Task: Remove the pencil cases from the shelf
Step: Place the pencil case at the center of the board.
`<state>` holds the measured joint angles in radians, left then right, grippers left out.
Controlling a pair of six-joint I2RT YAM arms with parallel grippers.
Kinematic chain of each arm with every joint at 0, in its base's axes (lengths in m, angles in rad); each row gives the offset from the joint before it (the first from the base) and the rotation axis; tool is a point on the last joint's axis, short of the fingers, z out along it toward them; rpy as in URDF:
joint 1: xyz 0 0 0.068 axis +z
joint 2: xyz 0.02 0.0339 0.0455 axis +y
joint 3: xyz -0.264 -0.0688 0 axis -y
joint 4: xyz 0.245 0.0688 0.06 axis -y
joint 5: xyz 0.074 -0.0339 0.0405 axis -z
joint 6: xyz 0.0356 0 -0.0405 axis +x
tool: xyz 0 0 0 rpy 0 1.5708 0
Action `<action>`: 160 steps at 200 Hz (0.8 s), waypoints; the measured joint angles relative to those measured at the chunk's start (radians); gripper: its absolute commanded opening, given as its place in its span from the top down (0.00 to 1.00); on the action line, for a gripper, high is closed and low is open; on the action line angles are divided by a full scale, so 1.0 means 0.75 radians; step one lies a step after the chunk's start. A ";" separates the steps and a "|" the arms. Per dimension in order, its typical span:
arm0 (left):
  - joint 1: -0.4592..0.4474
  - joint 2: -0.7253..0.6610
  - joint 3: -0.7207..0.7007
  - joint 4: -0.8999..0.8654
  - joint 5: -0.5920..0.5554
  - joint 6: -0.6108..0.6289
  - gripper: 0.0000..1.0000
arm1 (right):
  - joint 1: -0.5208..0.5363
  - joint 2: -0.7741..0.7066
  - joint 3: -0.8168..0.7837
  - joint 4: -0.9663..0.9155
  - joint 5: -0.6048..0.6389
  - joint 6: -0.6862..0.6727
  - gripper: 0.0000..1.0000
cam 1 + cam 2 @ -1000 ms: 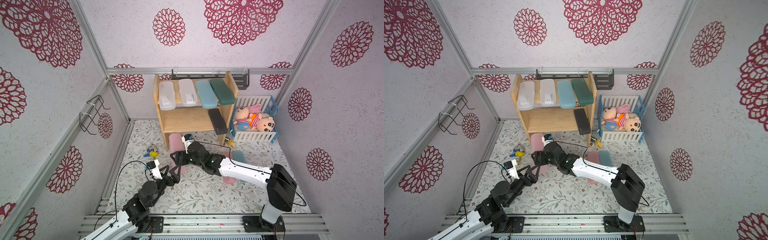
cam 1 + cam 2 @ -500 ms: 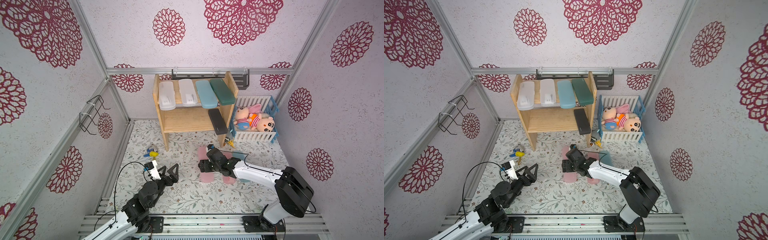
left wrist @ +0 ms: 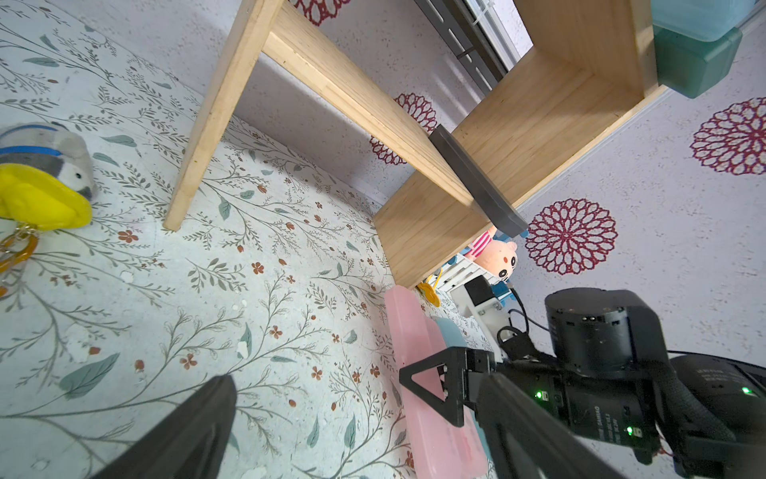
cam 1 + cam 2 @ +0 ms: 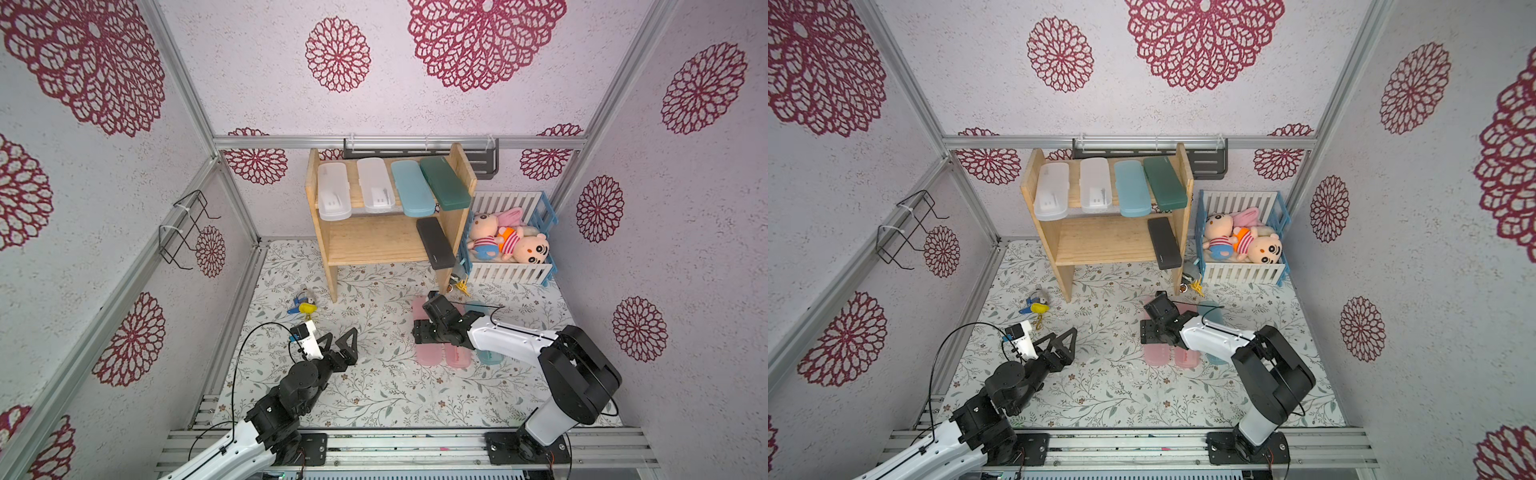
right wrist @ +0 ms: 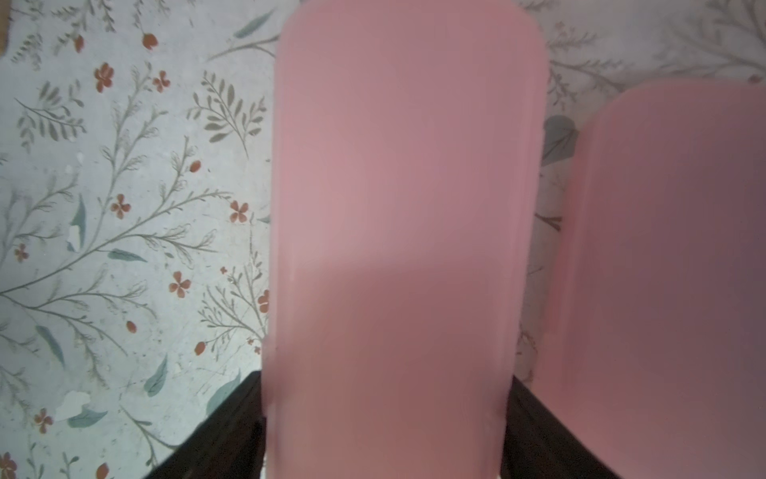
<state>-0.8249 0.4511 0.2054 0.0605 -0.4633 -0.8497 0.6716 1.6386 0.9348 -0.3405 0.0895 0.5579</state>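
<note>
We pinch a pink pencil case [image 5: 398, 207] widthwise in our right fingers [image 5: 215, 431]; our left fingers [image 3: 199, 427] are spread wide. Its long axis points toward the shelf [image 4: 365, 245].

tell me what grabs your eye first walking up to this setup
The wooden shelf at the back, its top tier lined with four pencil cases overhanging the front edge. Then the right pincer over the floral mat, clamped across a pink pencil case beside a second pink one. Bright plush toys fill the crate right of the shelf.

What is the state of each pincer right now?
Left pincer: open, holding nothing.
Right pincer: closed on a pink pencil case.
</note>
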 measured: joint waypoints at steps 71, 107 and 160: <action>0.000 -0.034 0.000 -0.036 -0.014 -0.001 0.03 | -0.028 0.017 -0.023 -0.015 0.004 -0.024 0.39; 0.000 -0.035 0.000 -0.039 -0.023 -0.010 0.03 | -0.058 0.017 -0.063 -0.026 0.015 -0.044 0.38; 0.000 -0.034 0.000 -0.040 -0.024 -0.011 0.03 | -0.084 0.016 -0.075 -0.048 0.031 -0.080 0.34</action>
<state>-0.8249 0.4255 0.2054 0.0307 -0.4812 -0.8577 0.6086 1.6505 0.8783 -0.3763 0.1127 0.4980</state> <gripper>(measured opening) 0.973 0.808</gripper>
